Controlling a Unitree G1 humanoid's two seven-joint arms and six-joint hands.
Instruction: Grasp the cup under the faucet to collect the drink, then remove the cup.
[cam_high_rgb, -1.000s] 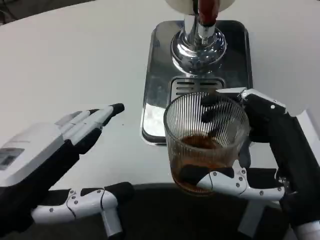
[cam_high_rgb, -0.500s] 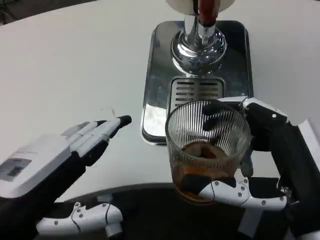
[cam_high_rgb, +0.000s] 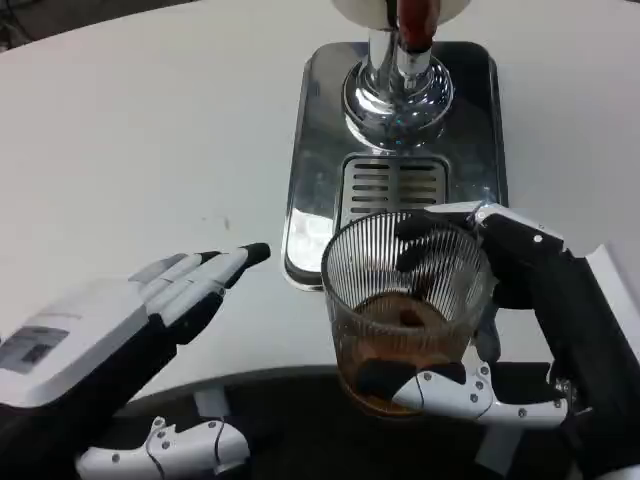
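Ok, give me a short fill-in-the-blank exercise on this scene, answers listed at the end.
1. The ribbed glass cup is held by the robot's ____ hand.
2. The liquid in the cup is ____ in colour.
3. The left hand holds ____.
4. The faucet stands on a metal ____.

Answers: right; brown; nothing; tray

Clear, brown, silver and white

Ribbed clear cup (cam_high_rgb: 405, 300) holds brown drink; silver faucet (cam_high_rgb: 397, 85) with red handle; chrome tray (cam_high_rgb: 320, 150); white table (cam_high_rgb: 140, 140)

One ribbed glass cup (cam_high_rgb: 405, 300), one chrome faucet (cam_high_rgb: 397, 75), one steel drip tray (cam_high_rgb: 320, 150), two hands.
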